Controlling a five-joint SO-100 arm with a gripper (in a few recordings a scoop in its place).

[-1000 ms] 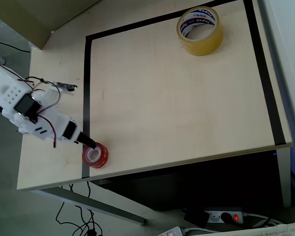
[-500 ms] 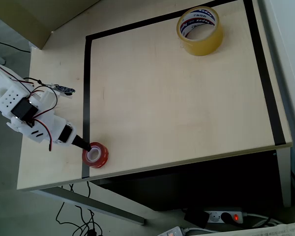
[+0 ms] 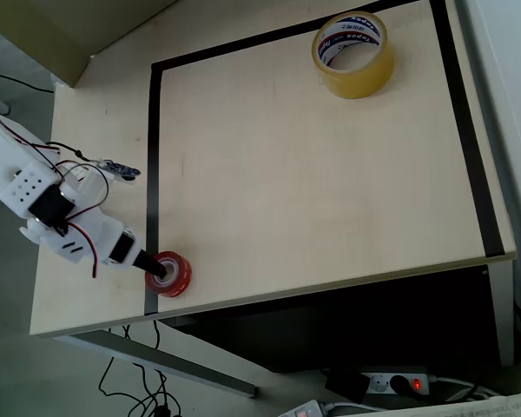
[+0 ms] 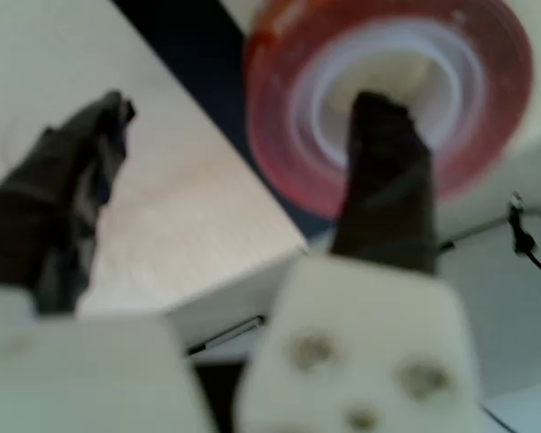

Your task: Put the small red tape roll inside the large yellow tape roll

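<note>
The small glossy red tape roll with its white inner core [image 3: 168, 273] lies flat on the pale wooden desk [image 3: 313, 165], near the front edge at about seven o'clock in the overhead view, sitting across the black tape border line [image 3: 153, 156] that frames the work area. The white arm's gripper [image 3: 154, 267] reaches it from the nine o'clock side, and the roll's open hole faces straight up, so its axis is vertical and the rim is what can be pinched. The wrist view shows what the overhead view cannot: one dark finger [image 4: 385, 176] pokes down into the white core of the red roll [image 4: 388, 90], while the other dark finger [image 4: 68, 194] stands well apart on the outer side, over bare wood. The gripper is therefore spread wide, straddling one wall of the ring and not yet clamped on it. The large translucent yellowish tape roll with red and blue print on its core [image 3: 353, 52] rests flat far off at about one o'clock, near the back right corner of the desk, its hole also facing up. The coming move likely turns on closing across the red rim, then carrying the roll diagonally toward one o'clock across the desk. The wrist picture is blurred, so contact with the core cannot be told.
</note>
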